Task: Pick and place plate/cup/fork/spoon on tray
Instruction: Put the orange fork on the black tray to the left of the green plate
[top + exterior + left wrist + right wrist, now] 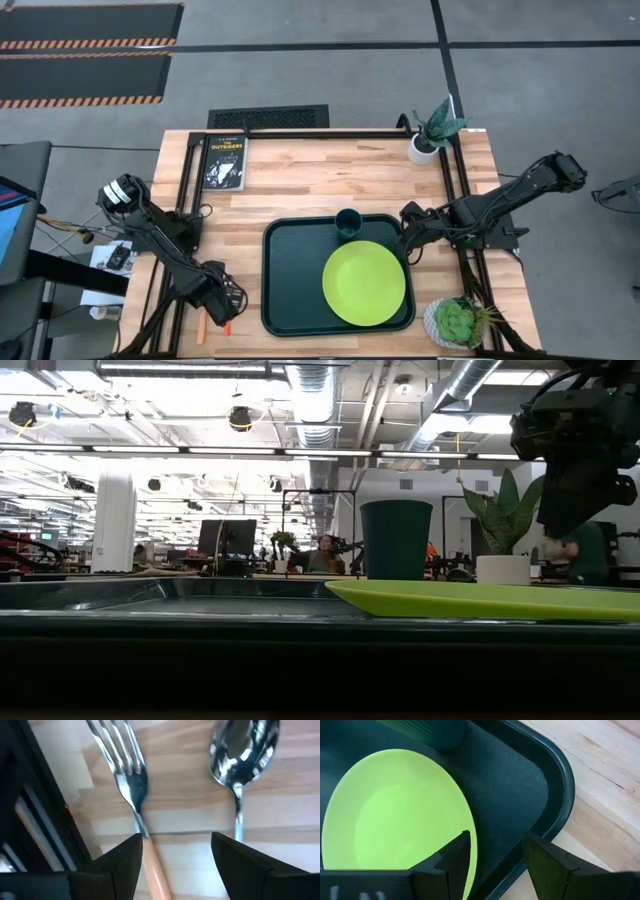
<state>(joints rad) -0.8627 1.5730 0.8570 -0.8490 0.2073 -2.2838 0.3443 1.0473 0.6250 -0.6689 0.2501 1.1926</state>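
The high view looks straight down; the low view faces level across the tray (300, 622); wrist views sit close above the table.

Plate (480, 600) lies on tray (150, 595); cup (397, 540) upright behind plate; potted plant (503, 545) beyond.

- In the high view, the left gripper (222, 300) covers most of the fork (201, 327) and spoon (227, 327); only handle ends show at its 6 o'clock.
- In the left wrist view, the fork (131, 780) tines and spoon (243, 751) bowl are cut off by the edge.
- In the low view, the plate (200, 622) rim hides the cup (397, 539) base.
- In the right wrist view, the cup (427, 731) shows only partly.
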